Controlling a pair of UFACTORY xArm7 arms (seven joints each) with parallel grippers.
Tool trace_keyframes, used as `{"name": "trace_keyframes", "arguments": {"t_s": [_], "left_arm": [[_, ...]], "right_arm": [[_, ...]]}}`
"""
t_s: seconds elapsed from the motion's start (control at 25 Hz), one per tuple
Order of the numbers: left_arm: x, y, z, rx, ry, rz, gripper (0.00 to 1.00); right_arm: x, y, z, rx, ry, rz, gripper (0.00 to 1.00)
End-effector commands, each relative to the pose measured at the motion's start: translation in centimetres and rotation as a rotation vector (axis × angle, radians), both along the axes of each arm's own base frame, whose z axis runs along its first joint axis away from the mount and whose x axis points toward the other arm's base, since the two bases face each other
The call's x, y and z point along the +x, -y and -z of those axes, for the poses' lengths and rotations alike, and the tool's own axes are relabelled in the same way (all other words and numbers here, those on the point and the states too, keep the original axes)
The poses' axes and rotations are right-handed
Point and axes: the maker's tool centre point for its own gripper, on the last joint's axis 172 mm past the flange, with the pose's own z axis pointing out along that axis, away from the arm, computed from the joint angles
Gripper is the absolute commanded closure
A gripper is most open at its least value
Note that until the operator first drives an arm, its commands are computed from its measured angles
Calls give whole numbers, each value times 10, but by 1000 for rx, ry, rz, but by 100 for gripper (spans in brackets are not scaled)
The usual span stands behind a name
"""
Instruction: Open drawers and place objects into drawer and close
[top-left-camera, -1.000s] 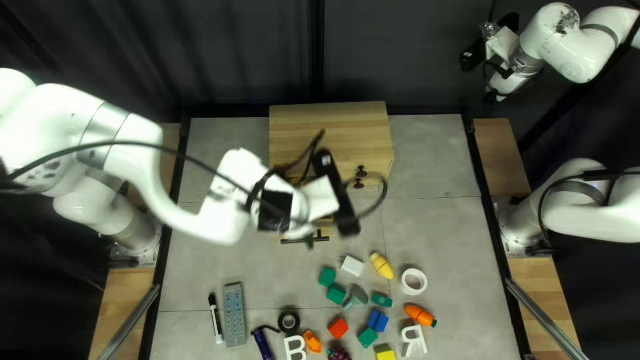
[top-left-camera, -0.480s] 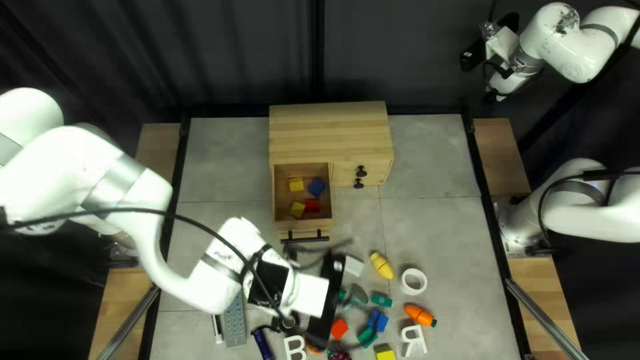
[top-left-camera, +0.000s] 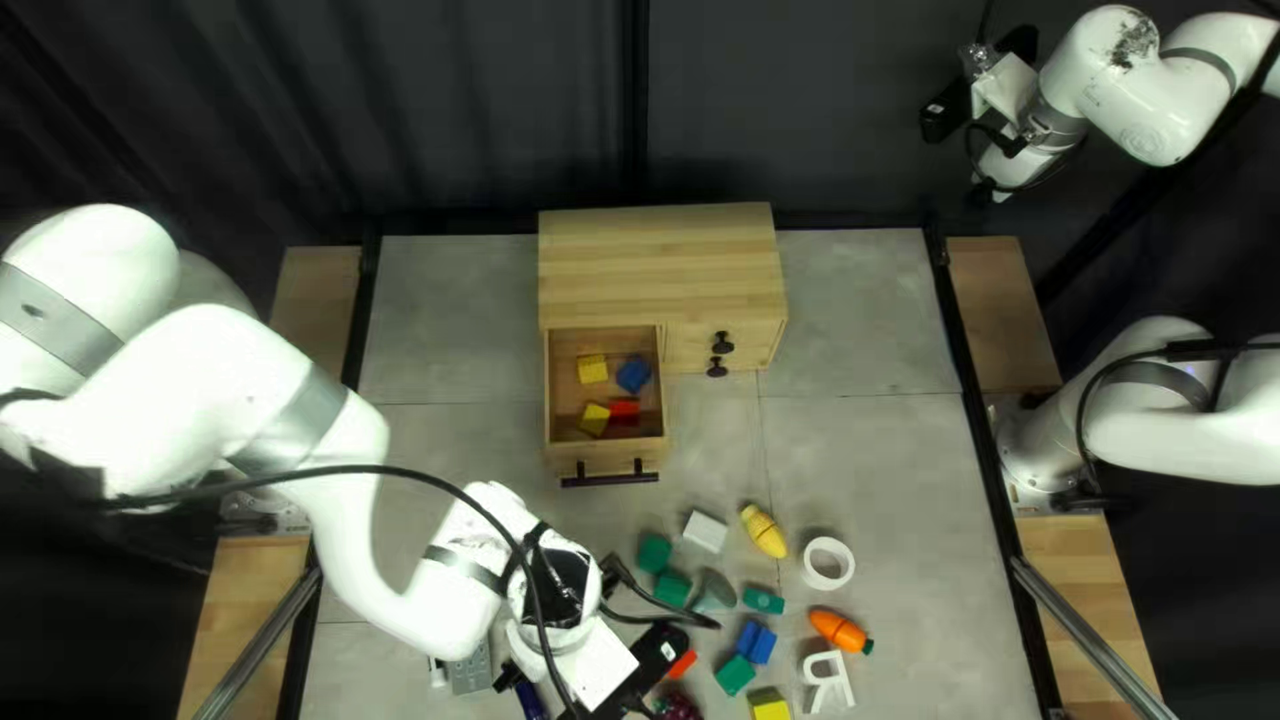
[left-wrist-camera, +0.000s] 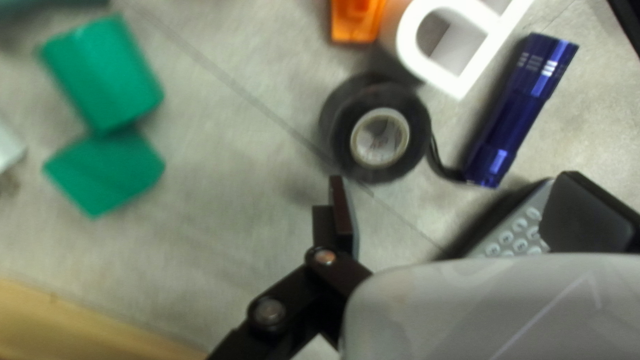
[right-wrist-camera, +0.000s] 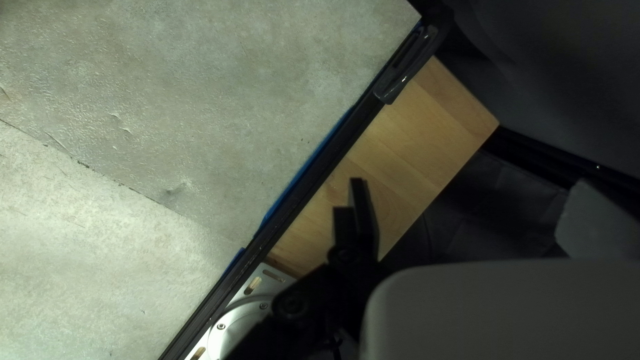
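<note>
At the near left of the tabletop (top-left-camera: 454, 480), the remote (top-left-camera: 471, 671) and the flashlight (left-wrist-camera: 520, 110) lie partly under the left arm. The left gripper (left-wrist-camera: 453, 179) is spread open, nothing held, above the near items, with the black tape roll (left-wrist-camera: 417, 140) just ahead. Farther back, the left drawer (top-left-camera: 611, 466) of the cabinet (top-left-camera: 660, 260) is pulled out, holding two yellow blocks, a blue piece (top-left-camera: 634, 375) and a red block (top-left-camera: 623, 411). The placing step seems in hand, closing yet to be done. Which item is wanted cannot be told; one must be straddled, gripped and lifted clear of its neighbours toward the drawer. At the far right, the right gripper (top-left-camera: 984, 80) is held aloft, empty and open.
</note>
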Motion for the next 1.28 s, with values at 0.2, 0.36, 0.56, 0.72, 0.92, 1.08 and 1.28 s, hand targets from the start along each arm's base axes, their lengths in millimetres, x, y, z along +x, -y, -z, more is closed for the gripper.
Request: {"name": "trace_keyframes", "arguments": {"t_s": [0.2, 0.36, 0.56, 0.72, 0.92, 1.08, 1.28], "left_arm": [[11, 2, 14, 25, 53, 1, 9], [13, 3, 21, 33, 63, 7, 11], [18, 2, 33, 36, 67, 14, 19], [18, 1, 35, 37, 71, 22, 27], [17, 3, 40, 36, 75, 30, 88], [16, 5, 40, 40, 85, 45, 100], [20, 2, 17, 58, 92, 52, 100]], "right_arm": [[0, 0, 0, 0, 0, 0, 0], [0, 0, 0, 0, 0, 0, 0], [0, 0, 0, 0, 0, 0, 0], [0, 0, 0, 0, 0, 0, 0], [0, 0, 0, 0, 0, 0, 0], [0, 0, 0, 0, 0, 0, 0], [0, 0, 0, 0, 0, 0, 0]]}}
